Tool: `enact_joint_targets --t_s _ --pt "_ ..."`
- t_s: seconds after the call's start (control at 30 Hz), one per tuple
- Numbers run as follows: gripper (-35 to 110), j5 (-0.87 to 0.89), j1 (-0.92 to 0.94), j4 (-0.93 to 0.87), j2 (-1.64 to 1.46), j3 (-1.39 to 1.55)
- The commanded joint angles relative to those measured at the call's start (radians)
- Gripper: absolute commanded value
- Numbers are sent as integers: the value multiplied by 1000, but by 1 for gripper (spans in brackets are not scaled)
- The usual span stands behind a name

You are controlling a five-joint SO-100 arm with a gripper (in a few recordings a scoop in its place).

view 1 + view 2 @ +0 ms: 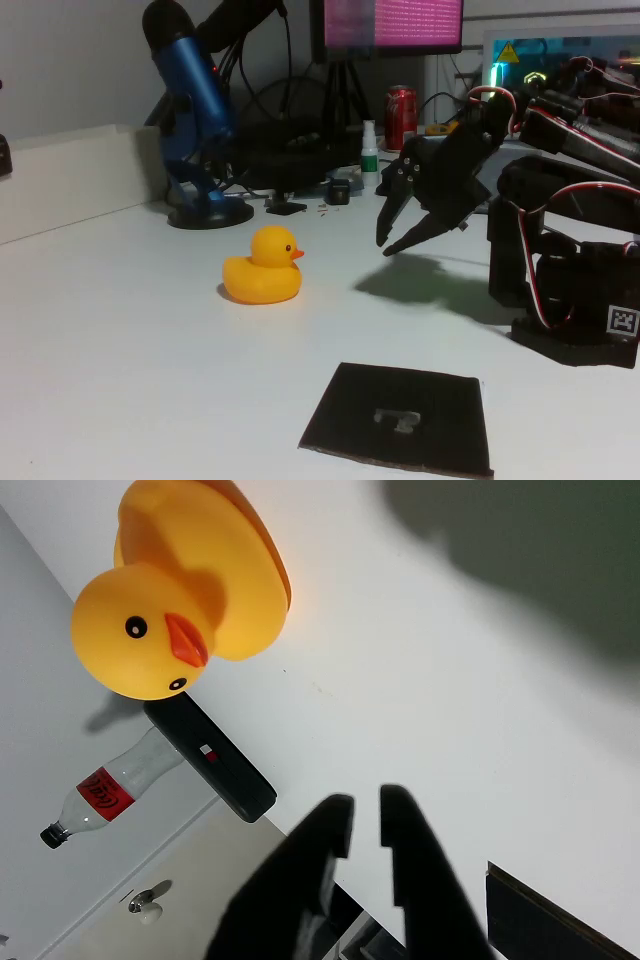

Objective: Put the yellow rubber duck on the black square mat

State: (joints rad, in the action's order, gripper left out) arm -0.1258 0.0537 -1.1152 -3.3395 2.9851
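— How does the pincer stand?

— In the fixed view the black gripper [392,232] hangs in the air above the white table [120,340], its two fingers shut. It holds nothing and touches nothing. The wrist view shows the same shut gripper.

— And the duck?

— The yellow rubber duck [263,266] sits upright on the table, left of the gripper and apart from it, beak pointing right. The black square mat [400,417] lies flat nearer the camera, well apart from the duck, with a pale grey mark at its centre.

— Any writing to read?

— A red drinks can [401,115] stands at the back, lettering too small to tell. In the wrist view a clear bottle with a red label [98,798] shows black script, blurred. A square coded marker [623,322] is on the arm's base. A blue microphone [190,100] stands behind the duck.
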Motion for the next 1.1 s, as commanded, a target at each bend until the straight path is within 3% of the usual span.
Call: enact_joint_targets --t_s 0.0,0.9,1.07 --pt "3 -6 12 15 -20 3" --pt "3 -11 9 18 -12 -3" --pt "3 -12 11 18 44 -160"
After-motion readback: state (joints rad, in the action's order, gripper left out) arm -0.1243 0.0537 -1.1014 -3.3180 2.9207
